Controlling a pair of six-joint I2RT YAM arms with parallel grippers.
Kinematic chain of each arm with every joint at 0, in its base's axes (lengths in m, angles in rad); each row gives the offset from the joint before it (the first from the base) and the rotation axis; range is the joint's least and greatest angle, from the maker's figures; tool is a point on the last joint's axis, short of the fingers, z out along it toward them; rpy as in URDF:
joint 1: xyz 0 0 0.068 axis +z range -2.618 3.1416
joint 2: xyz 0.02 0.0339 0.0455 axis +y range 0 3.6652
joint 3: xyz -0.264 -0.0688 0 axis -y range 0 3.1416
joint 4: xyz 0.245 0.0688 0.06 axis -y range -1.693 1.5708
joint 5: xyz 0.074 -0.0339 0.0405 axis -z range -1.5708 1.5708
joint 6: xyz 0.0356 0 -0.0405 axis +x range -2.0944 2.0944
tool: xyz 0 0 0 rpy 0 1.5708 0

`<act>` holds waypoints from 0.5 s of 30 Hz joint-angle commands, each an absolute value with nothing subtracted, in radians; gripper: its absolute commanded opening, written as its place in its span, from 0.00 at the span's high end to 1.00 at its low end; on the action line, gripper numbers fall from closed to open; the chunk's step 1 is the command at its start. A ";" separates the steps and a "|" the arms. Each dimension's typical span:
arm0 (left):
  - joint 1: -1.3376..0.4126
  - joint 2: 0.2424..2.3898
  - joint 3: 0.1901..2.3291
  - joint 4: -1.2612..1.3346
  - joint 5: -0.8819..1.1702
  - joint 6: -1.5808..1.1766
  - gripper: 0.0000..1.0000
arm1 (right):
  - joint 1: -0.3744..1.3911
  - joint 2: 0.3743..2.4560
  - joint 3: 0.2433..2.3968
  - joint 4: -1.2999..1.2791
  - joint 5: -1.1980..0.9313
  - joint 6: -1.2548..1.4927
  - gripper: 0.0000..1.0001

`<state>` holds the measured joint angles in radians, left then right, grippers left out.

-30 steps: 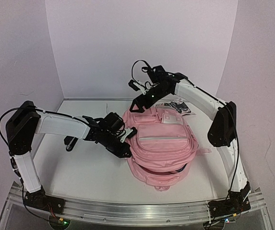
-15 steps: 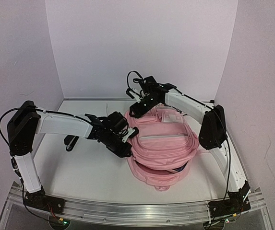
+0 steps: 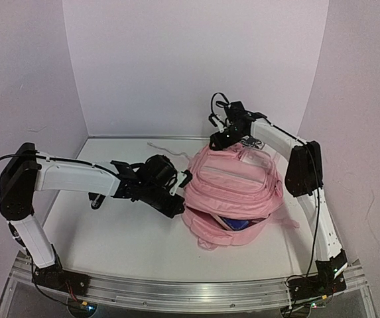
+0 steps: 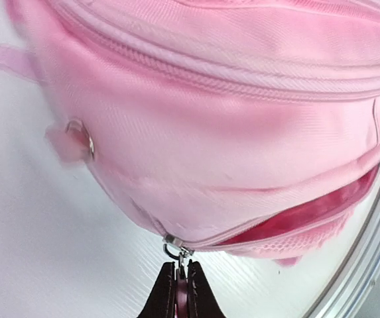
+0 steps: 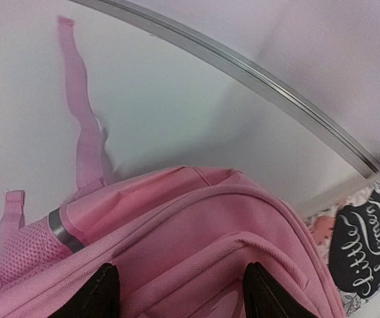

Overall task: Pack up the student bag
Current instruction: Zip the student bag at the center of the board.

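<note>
The student bag, a soft pink backpack, lies in the middle of the table with its far top raised. Its near zip gapes, and something blue shows inside. My left gripper is shut on the metal zip pull at the end of that opening, at the bag's left side. My right gripper is at the bag's far top edge. Its fingers stand wide apart and press into a broad fold of the pink fabric that fills the gap between them.
A "Little Women" book lies behind the bag near the back wall. A pink strap trails over the table, another at the bag's right. A small dark object lies under the left arm. The table's metal rail runs close by.
My right gripper has moved right along the bag's far top and its jaws have narrowed. The bag has shifted right and bulged up. The left gripper barely moved, still holding the zip pull.
</note>
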<state>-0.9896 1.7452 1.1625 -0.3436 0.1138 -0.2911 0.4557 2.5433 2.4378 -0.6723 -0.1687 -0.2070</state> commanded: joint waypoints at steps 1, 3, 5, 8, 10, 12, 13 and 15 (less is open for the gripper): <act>-0.938 1.681 1.116 -0.347 0.076 -0.357 1.00 | 0.264 2.540 2.340 -0.762 0.032 -0.238 0.39; -0.870 1.674 1.102 -0.312 0.090 -0.392 1.00 | 0.238 2.491 2.296 -0.775 -0.014 -0.271 0.38; -0.818 1.669 1.094 -0.267 0.099 -0.400 1.00 | 0.231 2.426 2.238 -0.795 -0.115 -0.331 0.36; -0.787 1.690 1.125 -0.242 0.096 -0.354 1.00 | 0.240 2.324 2.172 -0.846 -0.320 -0.437 0.32; -0.783 1.726 1.164 -0.245 0.111 -0.320 1.00 | 0.258 2.275 2.168 -0.896 -0.435 -0.504 0.29; -0.782 1.752 1.184 -0.231 0.148 -0.292 1.00 | 0.283 2.246 2.192 -0.933 -0.538 -0.536 0.27; -0.783 1.758 1.183 -0.216 0.162 -0.285 1.00 | 0.296 2.241 2.212 -0.947 -0.590 -0.542 0.26; -0.782 1.761 1.172 -0.190 0.183 -0.272 1.00 | 0.335 2.247 2.266 -0.963 -0.637 -0.533 0.23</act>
